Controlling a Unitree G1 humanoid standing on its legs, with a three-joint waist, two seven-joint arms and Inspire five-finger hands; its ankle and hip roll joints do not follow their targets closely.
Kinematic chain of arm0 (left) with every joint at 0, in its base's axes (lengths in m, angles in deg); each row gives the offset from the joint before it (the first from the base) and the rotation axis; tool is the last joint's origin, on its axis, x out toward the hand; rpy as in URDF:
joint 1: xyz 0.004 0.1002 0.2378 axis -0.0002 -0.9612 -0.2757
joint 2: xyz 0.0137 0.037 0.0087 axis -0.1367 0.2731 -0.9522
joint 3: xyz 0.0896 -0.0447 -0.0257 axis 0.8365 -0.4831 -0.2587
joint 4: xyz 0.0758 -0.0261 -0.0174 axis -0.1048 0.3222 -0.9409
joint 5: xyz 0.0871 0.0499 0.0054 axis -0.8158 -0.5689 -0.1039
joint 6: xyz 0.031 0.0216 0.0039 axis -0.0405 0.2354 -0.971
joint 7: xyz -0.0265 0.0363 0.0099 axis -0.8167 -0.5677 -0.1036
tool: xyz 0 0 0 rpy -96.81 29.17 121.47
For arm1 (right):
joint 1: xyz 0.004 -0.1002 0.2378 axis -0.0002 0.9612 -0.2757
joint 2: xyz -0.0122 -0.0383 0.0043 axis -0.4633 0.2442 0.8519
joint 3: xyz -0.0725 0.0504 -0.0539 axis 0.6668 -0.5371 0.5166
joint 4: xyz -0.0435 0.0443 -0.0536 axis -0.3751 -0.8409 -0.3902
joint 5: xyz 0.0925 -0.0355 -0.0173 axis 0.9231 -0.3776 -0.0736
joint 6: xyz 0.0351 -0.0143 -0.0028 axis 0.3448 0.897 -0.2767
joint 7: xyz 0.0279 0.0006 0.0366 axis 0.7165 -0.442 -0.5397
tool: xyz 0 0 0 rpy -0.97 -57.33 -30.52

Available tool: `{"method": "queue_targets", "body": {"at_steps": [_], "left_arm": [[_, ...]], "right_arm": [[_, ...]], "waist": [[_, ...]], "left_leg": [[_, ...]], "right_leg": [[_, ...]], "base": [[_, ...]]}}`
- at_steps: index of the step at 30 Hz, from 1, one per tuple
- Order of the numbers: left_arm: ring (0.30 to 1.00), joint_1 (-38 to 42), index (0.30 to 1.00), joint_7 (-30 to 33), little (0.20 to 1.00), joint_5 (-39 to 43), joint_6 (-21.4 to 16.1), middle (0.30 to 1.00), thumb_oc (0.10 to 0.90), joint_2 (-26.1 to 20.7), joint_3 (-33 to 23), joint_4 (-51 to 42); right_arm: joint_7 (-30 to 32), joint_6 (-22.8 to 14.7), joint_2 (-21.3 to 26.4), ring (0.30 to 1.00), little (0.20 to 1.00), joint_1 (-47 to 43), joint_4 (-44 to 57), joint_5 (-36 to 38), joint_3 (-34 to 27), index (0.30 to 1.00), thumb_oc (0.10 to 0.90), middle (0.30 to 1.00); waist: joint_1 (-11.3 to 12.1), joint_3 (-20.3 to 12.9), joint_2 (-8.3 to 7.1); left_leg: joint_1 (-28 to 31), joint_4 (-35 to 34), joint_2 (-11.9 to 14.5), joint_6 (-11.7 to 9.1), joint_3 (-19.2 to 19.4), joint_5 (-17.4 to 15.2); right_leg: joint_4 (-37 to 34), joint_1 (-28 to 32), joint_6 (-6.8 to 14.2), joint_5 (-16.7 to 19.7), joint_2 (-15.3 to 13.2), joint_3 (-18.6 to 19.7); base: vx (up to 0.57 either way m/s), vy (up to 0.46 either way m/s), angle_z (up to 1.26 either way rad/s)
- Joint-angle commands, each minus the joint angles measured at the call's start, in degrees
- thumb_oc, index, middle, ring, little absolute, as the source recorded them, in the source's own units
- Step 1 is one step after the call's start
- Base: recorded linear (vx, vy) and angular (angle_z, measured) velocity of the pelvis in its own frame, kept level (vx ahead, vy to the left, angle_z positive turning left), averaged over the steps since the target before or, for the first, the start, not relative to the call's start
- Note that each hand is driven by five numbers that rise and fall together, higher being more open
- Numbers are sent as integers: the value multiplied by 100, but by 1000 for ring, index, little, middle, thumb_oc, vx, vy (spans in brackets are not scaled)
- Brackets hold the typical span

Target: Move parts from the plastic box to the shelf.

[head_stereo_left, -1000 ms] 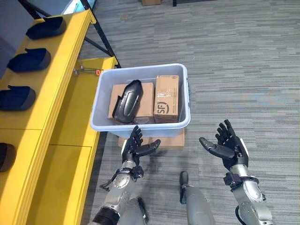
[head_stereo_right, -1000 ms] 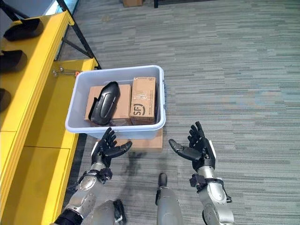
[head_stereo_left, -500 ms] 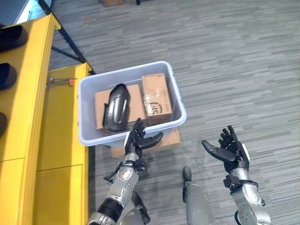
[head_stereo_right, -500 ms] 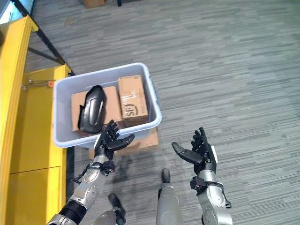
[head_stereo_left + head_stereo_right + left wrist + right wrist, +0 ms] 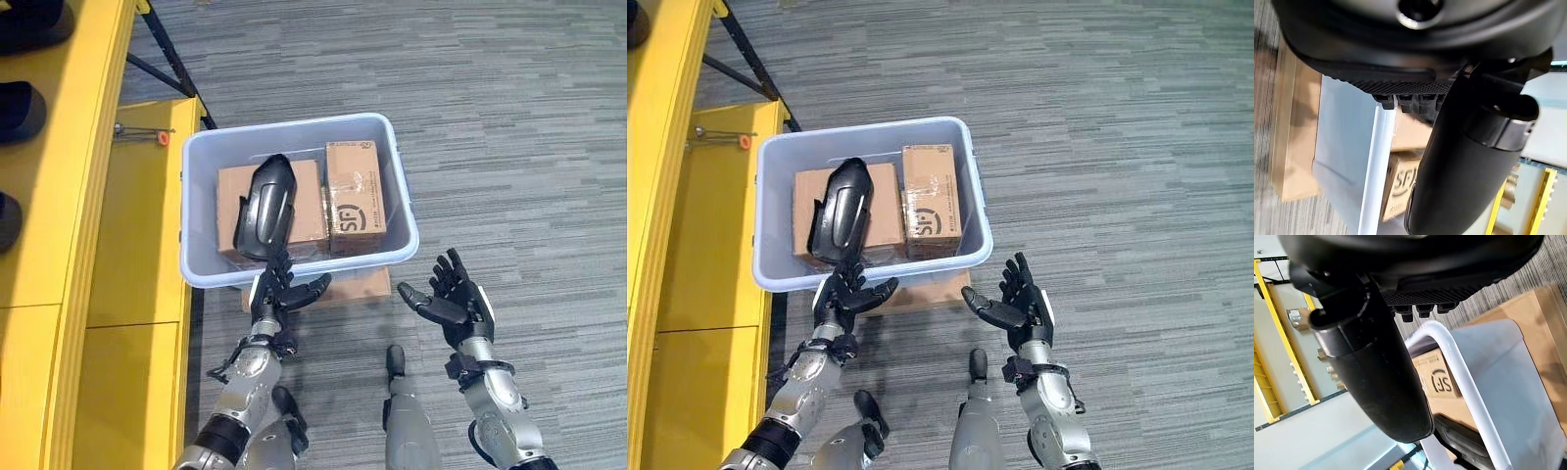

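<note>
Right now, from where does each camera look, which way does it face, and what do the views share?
Left eye view: on the head, facing down at the plastic box, black part, yellow shelf; left hand and right hand open.
Right eye view: beside it, same scene.
Left wrist view: along the left hand toward the box wall.
Right wrist view: along the right hand toward the box rim.
All share the box with cardboard boxes.
</note>
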Motion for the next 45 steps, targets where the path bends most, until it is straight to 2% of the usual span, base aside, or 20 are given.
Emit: {"method": "queue_targets", "body": {"at_steps": [1,2,5,6,7,8,9,12,14,16,17,21,34,36,38,39,40,41,43,45], "left_arm": [[1000,161,1000,2,1000,-63,-461,1000,900,-312,-76,-574],[1000,183,1000,5,1000,-73,-468,1000,900,-330,-68,-553],[1000,183,1000,5,1000,-73,-468,1000,900,-330,-68,-553],[1000,228,1000,20,1000,-107,-456,1000,900,-388,-49,-487],[1000,222,1000,53,1000,-118,-470,1000,900,-421,-115,-473],[1000,223,1000,53,1000,-118,-471,1000,900,-423,-120,-472],[1000,214,1000,10,1000,-62,-487,1000,900,-422,-152,-391],[1000,210,1000,84,1000,-85,-493,1000,900,-369,-190,-298],[1000,184,1000,120,1000,-40,-535,1000,900,-290,-208,-207],[1000,162,1000,102,1000,-49,-548,1000,900,-245,-207,-174],[1000,159,1000,102,1000,-49,-554,1000,900,-201,-218,-182],[1000,135,1000,69,1000,-3,-555,1000,900,-141,-201,-233],[1000,37,1000,-60,1000,69,-542,1000,900,-44,-122,-336],[1000,35,1000,-65,1000,81,-561,1000,900,-31,-138,-352],[1000,15,1000,-82,1000,108,-566,1000,900,-28,-145,-408],[1000,22,1000,-104,1000,112,-550,1000,900,-29,-152,-472],[1000,23,1000,-95,1000,104,-537,1000,900,-31,-148,-465],[1000,24,1000,-95,1000,104,-537,1000,900,-34,-150,-465],[1000,6,1000,-104,1000,144,-505,1000,900,-18,-138,-496],[1000,32,1000,-57,1000,134,-511,1000,900,-26,-160,-503]], "right_arm": [[-88,-479,82,1000,1000,-160,652,-167,-191,1000,900,1000],[-89,-482,74,1000,1000,-185,644,-169,-170,1000,900,1000],[-89,-482,74,1000,1000,-185,644,-169,-170,1000,900,1000],[-52,-491,53,1000,1000,-331,608,-196,-52,1000,900,1000],[-42,-480,62,1000,1000,-435,584,-226,37,1000,900,1000],[-40,-482,60,1000,1000,-443,578,-228,43,1000,900,1000],[-71,-487,35,1000,1000,-547,496,-189,80,1000,900,1000],[-80,-523,40,1000,1000,-535,507,-243,111,1000,900,1000],[-119,-547,29,1000,1000,-395,584,-225,59,1000,900,1000],[-126,-554,33,1000,1000,-366,569,-203,24,1000,900,1000],[-102,-588,69,1000,1000,-370,554,-159,-38,1000,900,1000],[-94,-638,138,1000,1000,-386,581,-130,-106,1000,900,1000],[-102,-661,290,1000,1000,-315,647,-163,-105,1000,900,1000],[-100,-694,326,1000,1000,-294,677,-140,-110,1000,900,1000],[-97,-706,388,1000,1000,-262,699,-129,-119,1000,900,1000],[-85,-714,449,1000,1000,-292,716,-176,-125,1000,900,1000],[-85,-703,464,1000,1000,-293,711,-190,-125,1000,900,1000],[-85,-703,462,1000,1000,-295,710,-190,-124,1000,900,1000],[-37,-697,454,1000,1000,-252,689,-222,-147,1000,900,1000],[5,-722,418,1000,1000,-281,645,-210,-143,1000,900,1000]], "waist": [[7,-332,5],[9,-322,6],[11,-322,5],[-37,-257,86],[20,-263,51],[17,-249,45],[-117,-237,43],[-146,-194,8],[-208,-233,-22],[-196,-272,-64],[-178,-370,-111],[-201,-451,-46],[-228,-499,358],[-206,-418,371],[-143,-306,349],[-18,-187,193],[-1,-163,151],[-13,-182,139],[0,-162,116],[8,-199,147]], "left_leg": [[-178,322,439,-175,-306,-114],[-126,226,345,-109,-306,-132],[-124,223,344,-109,-304,-131],[115,-226,141,40,-271,-111],[419,-608,70,19,10,-69],[471,-684,52,18,19,-33],[795,-1119,18,-86,117,95],[1042,-1364,-27,-169,156,180],[1168,-1490,-86,-206,79,256],[1202,-1512,-114,-226,72,261],[1092,-1379,-36,-256,104,352],[1015,-1148,121,-335,30,301],[1134,-760,650,-673,-79,695],[874,41,843,-755,-247,868],[469,903,989,-790,-613,1162],[44,1700,835,-772,-1139,1274],[-66,1806,720,-751,-1328,1226],[-85,1786,700,-742,-1329,1246],[-297,1310,921,-681,-1300,1251],[-209,354,1126,-681,-1235,1409]], "right_leg": [[543,715,643,557,-822,234],[643,644,638,705,-849,249],[643,644,638,705,-850,251],[1083,286,564,871,-710,229],[1023,54,614,868,-724,-397],[1016,75,614,867,-725,-400],[500,-247,608,638,-273,-277],[79,-411,621,544,-78,-278],[-18,-289,593,343,-11,18],[-109,-196,586,347,-14,30],[-72,-183,484,373,60,-60],[-29,-54,417,239,136,-172],[533,62,61,-482,481,-285],[560,152,-113,-653,621,-285],[530,324,-302,-796,733,-326],[489,481,-451,-869,760,-327],[483,508,-442,-913,760,-313],[473,491,-439,-901,742,-318],[449,612,-374,-973,735,-288],[422,651,-254,-1005,739,-159]], "base": [[79,172,18],[9,123,21],[5,99,10],[44,358,2],[49,358,-11],[138,165,-56],[111,47,-86],[106,6,-32],[97,-36,14],[26,-93,51],[-14,-214,17],[37,-168,-4],[54,-119,7],[30,-217,7],[13,-262,33],[26,-251,13],[17,-176,-8],[44,-47,-6],[104,31,13],[192,182,10]]}}
